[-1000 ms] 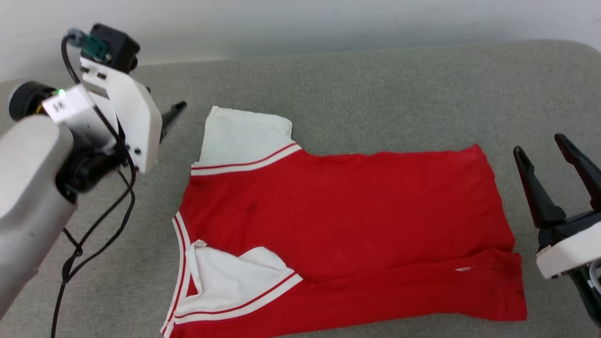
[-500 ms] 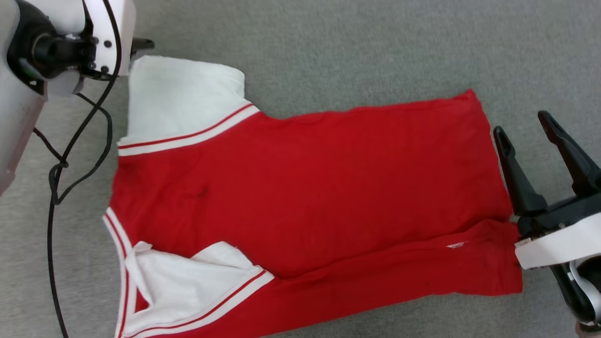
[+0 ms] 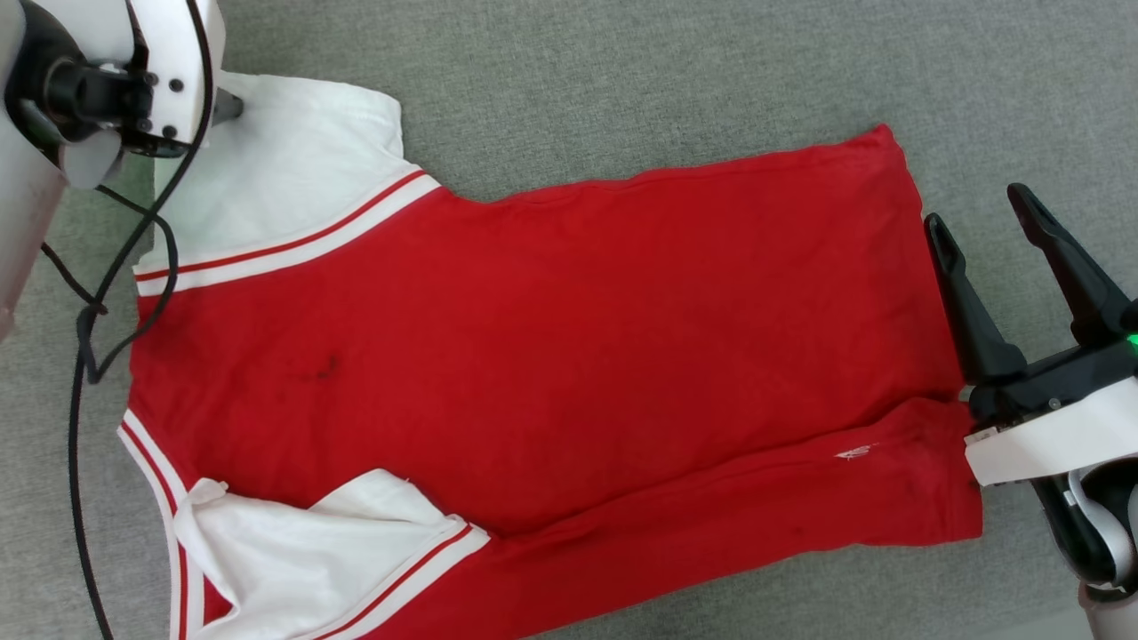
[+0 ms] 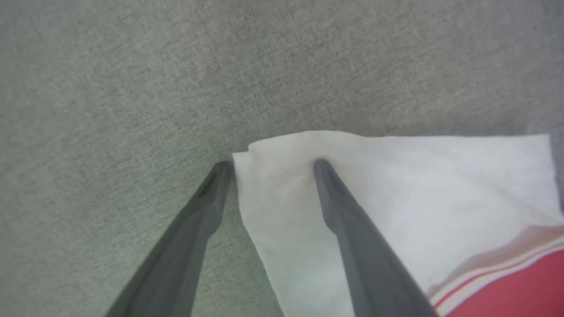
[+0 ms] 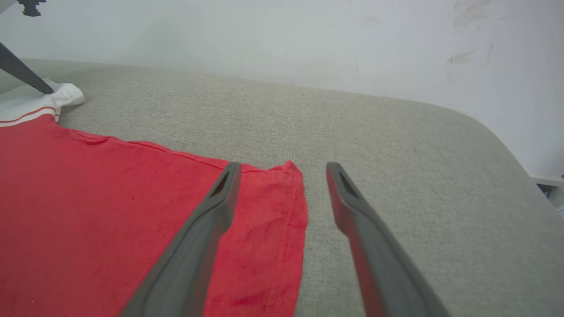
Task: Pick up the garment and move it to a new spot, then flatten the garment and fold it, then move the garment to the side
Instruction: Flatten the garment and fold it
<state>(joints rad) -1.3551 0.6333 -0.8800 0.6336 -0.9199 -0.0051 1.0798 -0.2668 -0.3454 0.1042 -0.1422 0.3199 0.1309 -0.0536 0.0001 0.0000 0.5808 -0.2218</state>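
Garment lies flat across the desk, neck end to my left and hem to my right. The far sleeve sits at the back left, and my left hand is down at its outer corner — one finger on the sleeve, the other on the desk just beside the edge. The near sleeve is tucked onto the body, front left. My right hand straddles the hem — one finger over the cloth, one over bare desk. The wall runs behind it all.
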